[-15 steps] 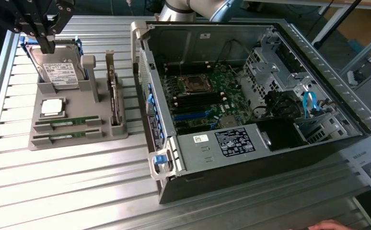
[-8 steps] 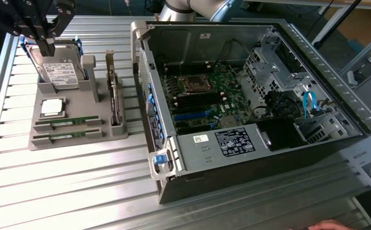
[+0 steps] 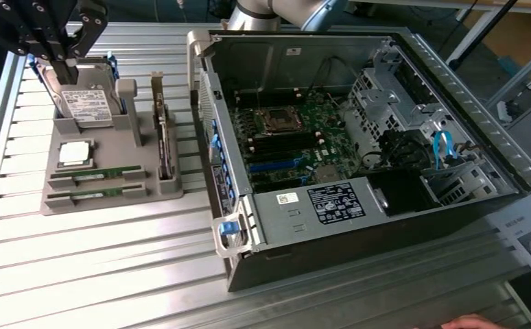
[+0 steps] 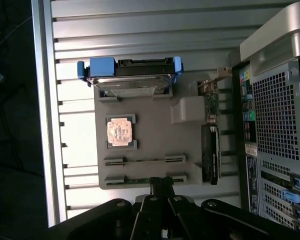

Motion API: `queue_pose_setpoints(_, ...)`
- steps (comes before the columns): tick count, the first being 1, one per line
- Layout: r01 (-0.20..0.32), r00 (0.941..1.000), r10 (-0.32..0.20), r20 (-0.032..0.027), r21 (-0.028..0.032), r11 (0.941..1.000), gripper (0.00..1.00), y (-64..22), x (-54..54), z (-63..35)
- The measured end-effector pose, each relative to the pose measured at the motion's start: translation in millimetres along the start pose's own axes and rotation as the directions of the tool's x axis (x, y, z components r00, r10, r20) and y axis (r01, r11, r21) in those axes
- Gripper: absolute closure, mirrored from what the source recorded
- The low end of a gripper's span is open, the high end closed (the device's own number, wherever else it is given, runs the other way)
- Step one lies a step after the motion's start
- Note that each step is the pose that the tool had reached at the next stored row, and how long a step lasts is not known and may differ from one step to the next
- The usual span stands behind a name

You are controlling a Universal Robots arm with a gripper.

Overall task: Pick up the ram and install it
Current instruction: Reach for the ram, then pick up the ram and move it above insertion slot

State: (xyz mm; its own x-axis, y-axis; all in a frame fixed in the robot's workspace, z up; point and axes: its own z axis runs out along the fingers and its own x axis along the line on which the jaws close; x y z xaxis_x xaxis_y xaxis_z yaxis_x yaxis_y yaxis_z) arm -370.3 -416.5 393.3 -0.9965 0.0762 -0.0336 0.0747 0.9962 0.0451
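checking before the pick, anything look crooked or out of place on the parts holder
Nothing stands out: both ram sticks sit level in their slots on the gray holder, the processor lies flat beside them, and the hard drive stands upright.

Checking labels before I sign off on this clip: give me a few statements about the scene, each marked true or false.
1. A ram stick and a second ram stick sit in slots of the gray holder. True.
2. The gripper holds a ram stick. False: it is shut on nothing, up above the holder.
3. The computer case lies open with its motherboard exposed. True.
4. The holder's processor pocket is empty. False: the silver processor lies in it.
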Motion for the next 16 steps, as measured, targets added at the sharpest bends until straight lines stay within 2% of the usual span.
queue_pose_setpoints(16,0.001,1.0,-0.001,0.0,0.0,1.0,0.9,-0.5,0.0,0.0)
